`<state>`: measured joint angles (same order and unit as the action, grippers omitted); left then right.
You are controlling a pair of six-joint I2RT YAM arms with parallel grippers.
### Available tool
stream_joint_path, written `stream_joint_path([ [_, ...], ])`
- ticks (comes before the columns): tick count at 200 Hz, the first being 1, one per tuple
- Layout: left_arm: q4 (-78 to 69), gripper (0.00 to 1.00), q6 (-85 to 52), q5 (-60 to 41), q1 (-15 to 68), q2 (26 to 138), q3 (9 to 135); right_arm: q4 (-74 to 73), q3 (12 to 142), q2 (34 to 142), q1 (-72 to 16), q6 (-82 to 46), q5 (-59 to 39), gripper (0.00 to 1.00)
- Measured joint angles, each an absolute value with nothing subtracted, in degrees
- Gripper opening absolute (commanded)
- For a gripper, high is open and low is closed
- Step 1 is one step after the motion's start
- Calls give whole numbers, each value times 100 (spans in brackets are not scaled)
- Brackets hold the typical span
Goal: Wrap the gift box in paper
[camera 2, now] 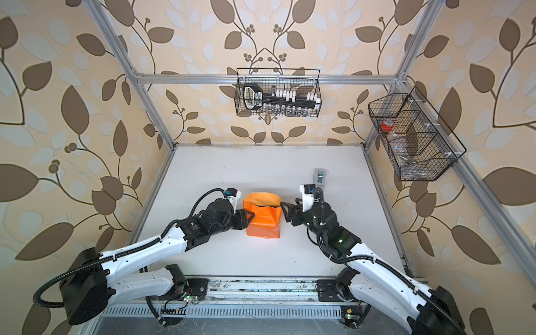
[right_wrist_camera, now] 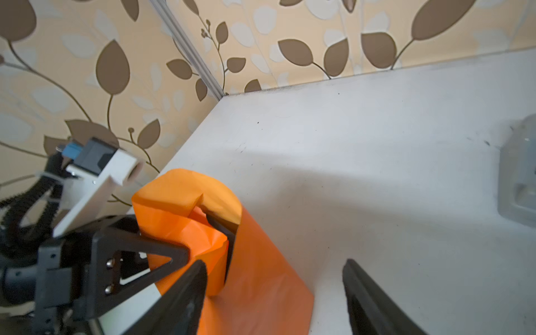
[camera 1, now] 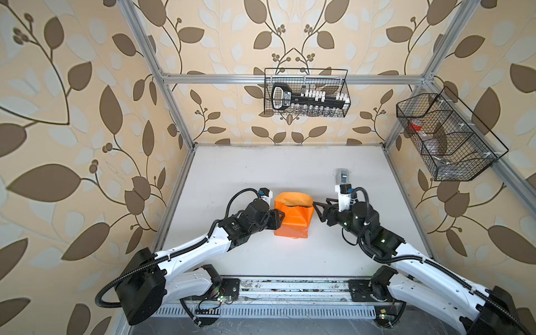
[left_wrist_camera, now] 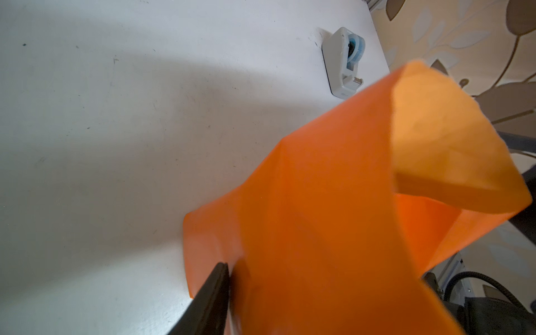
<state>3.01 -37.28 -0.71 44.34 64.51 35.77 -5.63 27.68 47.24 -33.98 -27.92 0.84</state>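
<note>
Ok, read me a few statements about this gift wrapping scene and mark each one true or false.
1. The orange paper lies flat on the table. False: it stands folded up around the gift box, and the top is open.
2. The right end effector is open. True.
3. The tape dispenser is held by the right end effector. False: it stands on the table, untouched, beyond that end effector.
4. The left end effector is right against the side of the paper. True.
</note>
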Motion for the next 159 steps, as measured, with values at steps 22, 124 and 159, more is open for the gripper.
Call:
stream_joint_path([
  [22,303,43,-3728,-34,4466,6490,3601,-521,2711,4611,-3479,-2877,-143,82],
  [124,412,43,-3745,23,4466,6639,3760,-1518,2062,5216,-4547,-2860,757,85],
  [159,432,43,-3747,21,4466,6639,3763,-1699,2067,5631,-4794,-2810,1063,74],
])
